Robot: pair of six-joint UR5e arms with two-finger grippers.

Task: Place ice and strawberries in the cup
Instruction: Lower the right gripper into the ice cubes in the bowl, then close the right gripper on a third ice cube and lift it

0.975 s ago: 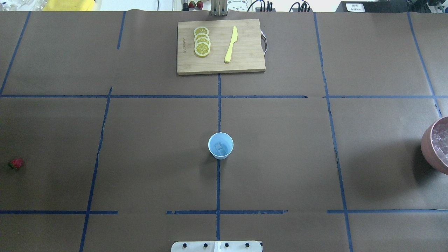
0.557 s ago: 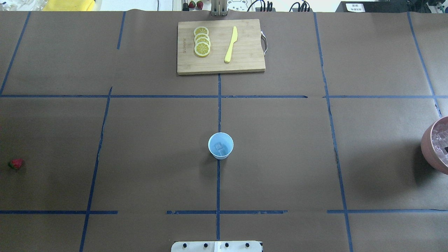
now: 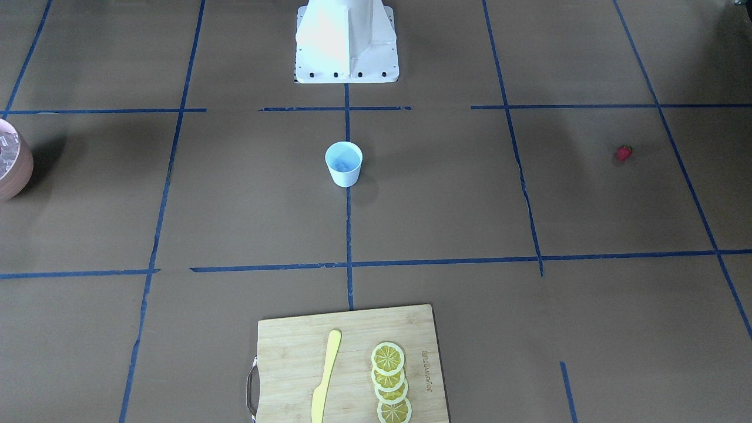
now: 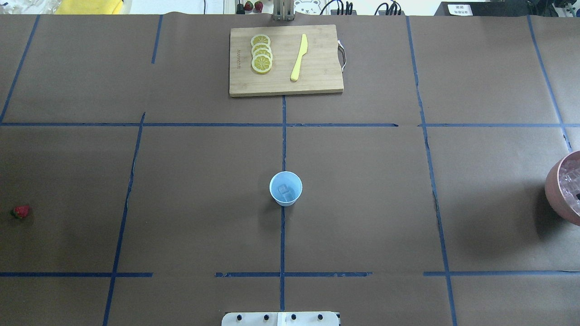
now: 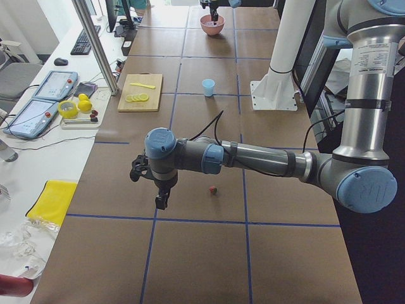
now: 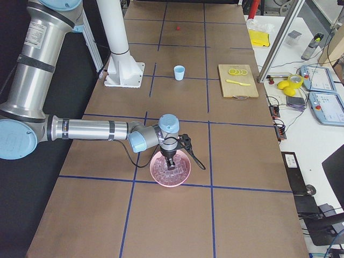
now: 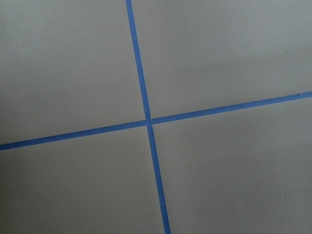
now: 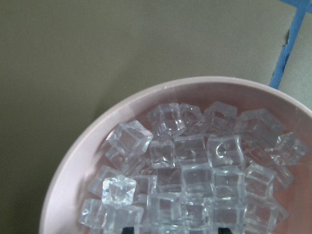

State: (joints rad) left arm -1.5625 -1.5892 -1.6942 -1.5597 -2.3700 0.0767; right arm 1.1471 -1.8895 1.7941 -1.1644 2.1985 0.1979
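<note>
Your right gripper (image 6: 171, 163) hangs over the ice (image 8: 195, 170) in the bowl (image 8: 73, 168). Your left gripper (image 5: 161, 201) hangs near the strawberry (image 5: 214, 189), not touching it. You cannot tell either's finger spread.

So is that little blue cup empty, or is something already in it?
Not empty. The overhead view shows clear ice cubes at the bottom of the upright cup; the strawberry lies on the table far off.

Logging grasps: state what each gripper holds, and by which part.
Left gripper: nothing seen in it; the strawberry lies on the table. Right gripper: at the ice in the bowl; a grip cannot be told.
</note>
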